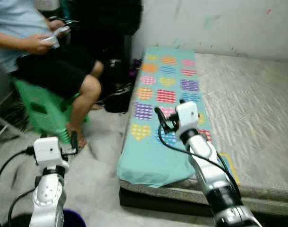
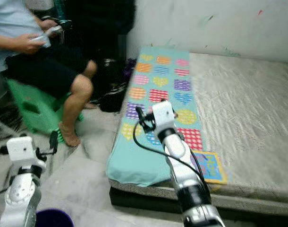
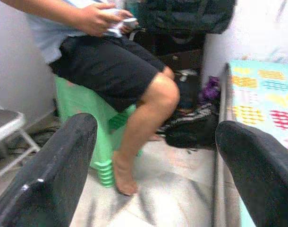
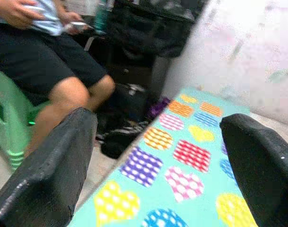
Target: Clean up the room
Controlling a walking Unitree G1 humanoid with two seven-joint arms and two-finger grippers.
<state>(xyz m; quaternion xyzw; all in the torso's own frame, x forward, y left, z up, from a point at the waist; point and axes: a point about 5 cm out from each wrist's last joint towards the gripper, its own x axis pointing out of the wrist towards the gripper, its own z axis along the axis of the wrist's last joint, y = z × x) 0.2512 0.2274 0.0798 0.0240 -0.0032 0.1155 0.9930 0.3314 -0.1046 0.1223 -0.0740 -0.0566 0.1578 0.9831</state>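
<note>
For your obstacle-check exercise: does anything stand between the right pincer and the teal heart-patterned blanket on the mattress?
Nothing visible does. The right pincer hovers open directly above the teal heart-patterned blanket, which lies flat along the mattress edge. The seated person is off to the robot's left, clear of that path.

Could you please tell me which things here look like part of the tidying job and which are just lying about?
Likely part of the job:
- teal heart-patterned blanket spread along the mattress edge
- colourful book on the mattress
- right gripper, open above the blanket

Just lying about:
- green stool under a seated person
- dark bags on the floor
</note>
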